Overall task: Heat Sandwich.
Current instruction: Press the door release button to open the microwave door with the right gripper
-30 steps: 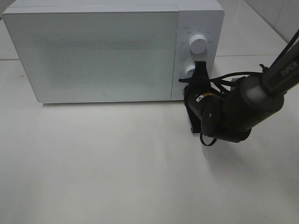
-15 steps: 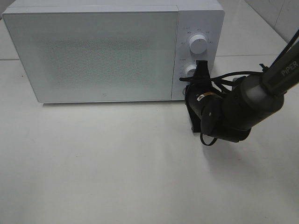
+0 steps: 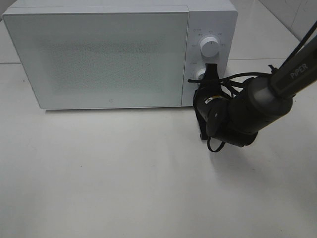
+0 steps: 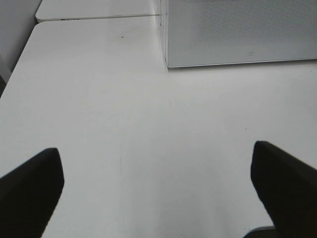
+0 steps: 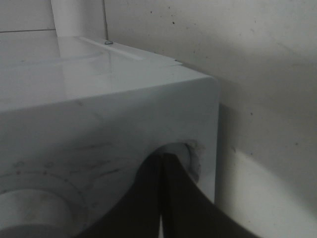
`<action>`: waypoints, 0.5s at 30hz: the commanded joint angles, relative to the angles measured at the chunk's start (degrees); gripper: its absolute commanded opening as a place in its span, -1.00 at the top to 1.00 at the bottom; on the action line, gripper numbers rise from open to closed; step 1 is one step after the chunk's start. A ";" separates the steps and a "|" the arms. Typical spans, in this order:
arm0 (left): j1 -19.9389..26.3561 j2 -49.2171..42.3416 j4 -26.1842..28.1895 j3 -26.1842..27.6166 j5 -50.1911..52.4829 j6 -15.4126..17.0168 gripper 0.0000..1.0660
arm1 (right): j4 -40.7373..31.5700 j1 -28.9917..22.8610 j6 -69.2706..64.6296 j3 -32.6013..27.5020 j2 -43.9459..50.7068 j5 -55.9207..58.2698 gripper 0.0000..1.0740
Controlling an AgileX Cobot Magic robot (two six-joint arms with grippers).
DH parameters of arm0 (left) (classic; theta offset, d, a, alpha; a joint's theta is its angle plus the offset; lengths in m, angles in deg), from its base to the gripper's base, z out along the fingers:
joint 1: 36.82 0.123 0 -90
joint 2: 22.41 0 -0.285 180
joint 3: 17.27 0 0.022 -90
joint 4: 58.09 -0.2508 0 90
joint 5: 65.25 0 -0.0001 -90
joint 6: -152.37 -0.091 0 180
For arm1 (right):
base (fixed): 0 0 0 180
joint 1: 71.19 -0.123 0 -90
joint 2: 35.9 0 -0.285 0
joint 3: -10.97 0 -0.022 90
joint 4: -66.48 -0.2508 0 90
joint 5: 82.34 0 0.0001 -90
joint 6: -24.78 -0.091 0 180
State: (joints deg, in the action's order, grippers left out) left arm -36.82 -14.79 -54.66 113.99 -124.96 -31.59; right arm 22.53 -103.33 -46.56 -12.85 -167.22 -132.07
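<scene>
**A:** Touching the lower dial of the white microwave with the clenched right pincer: how to turn it?

**B:** Roll the wrist slowly, tips kept on the dial. The left pincer hangs released over the tabletop. The sandwich is unseen, the door shut.

From here, nothing shows through the speckled door of the microwave. The right gripper covers most of the lower knob, so its setting cannot be read. The print around the upper knob is too small to make out. The right arm runs off the frame's edge. In the left wrist view, only two dark fingers of the left gripper show, cut off at the corners. The right wrist view is close and blurred.
</scene>
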 commanded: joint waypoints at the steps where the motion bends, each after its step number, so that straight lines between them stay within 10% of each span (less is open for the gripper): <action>1: -0.17 -1.15 -0.17 -0.11 0.34 0.40 -0.82 | 4.07 0.92 1.89 6.07 -0.63 -13.87 0.98; 15: -0.17 -1.15 -0.17 -0.11 0.34 0.40 -0.82 | 5.21 1.55 4.76 8.65 -0.63 -13.29 1.00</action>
State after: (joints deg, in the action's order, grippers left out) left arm -36.82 -14.79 -54.66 113.99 -124.96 -31.59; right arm 19.04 -103.90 -42.43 -10.21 -168.82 -131.90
